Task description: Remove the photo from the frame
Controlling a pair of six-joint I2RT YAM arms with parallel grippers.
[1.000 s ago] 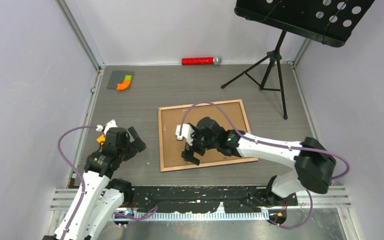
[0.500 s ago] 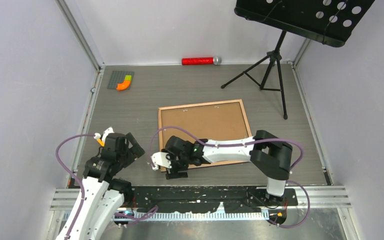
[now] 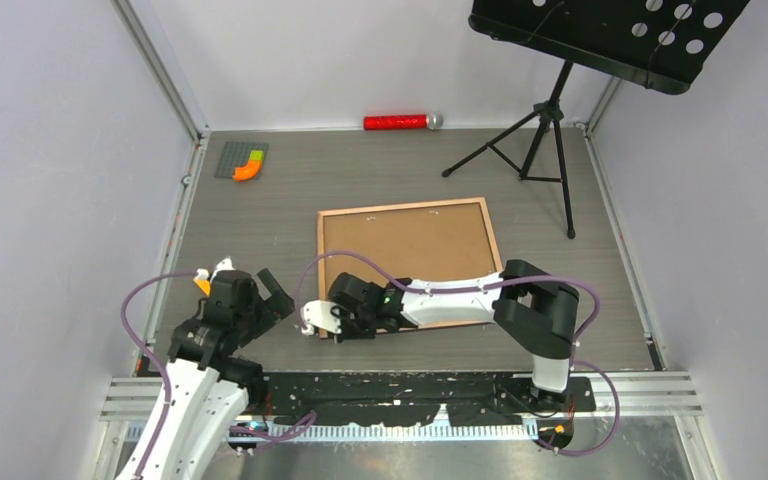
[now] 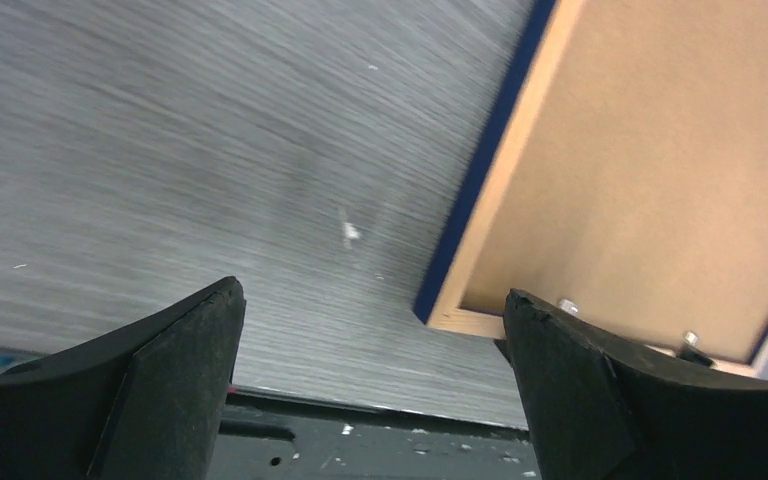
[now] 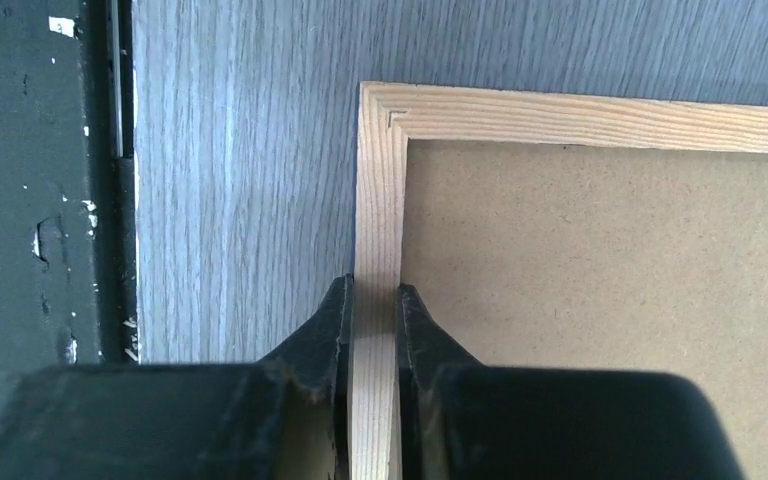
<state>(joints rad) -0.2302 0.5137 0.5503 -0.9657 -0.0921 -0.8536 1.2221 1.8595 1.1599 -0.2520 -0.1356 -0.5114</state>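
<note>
The frame (image 3: 405, 206) lies face down in the middle of the table, its pale wood back rails around a brown backing board (image 3: 410, 245). The photo is hidden beneath that board. My right gripper (image 3: 335, 330) is at the frame's near left corner. In the right wrist view the right gripper (image 5: 374, 290) is shut on the frame's left rail (image 5: 380, 200), one finger outside and one on the board side. My left gripper (image 3: 276, 290) hovers open just left of that corner. In the left wrist view the left gripper (image 4: 372, 292) holds nothing, and the frame's dark blue edge (image 4: 480, 170) shows ahead.
A red cylinder with a silver cap (image 3: 396, 122) lies at the back wall. A black music stand's tripod (image 3: 545, 130) stands at the back right. A grey plate with an orange piece (image 3: 242, 160) sits at the back left. The black base rail (image 3: 400, 385) runs along the near edge.
My right gripper moved from over the near left part of the backing board to the frame's near left corner and shut on the rail. The left arm drew back slightly, still open.
</note>
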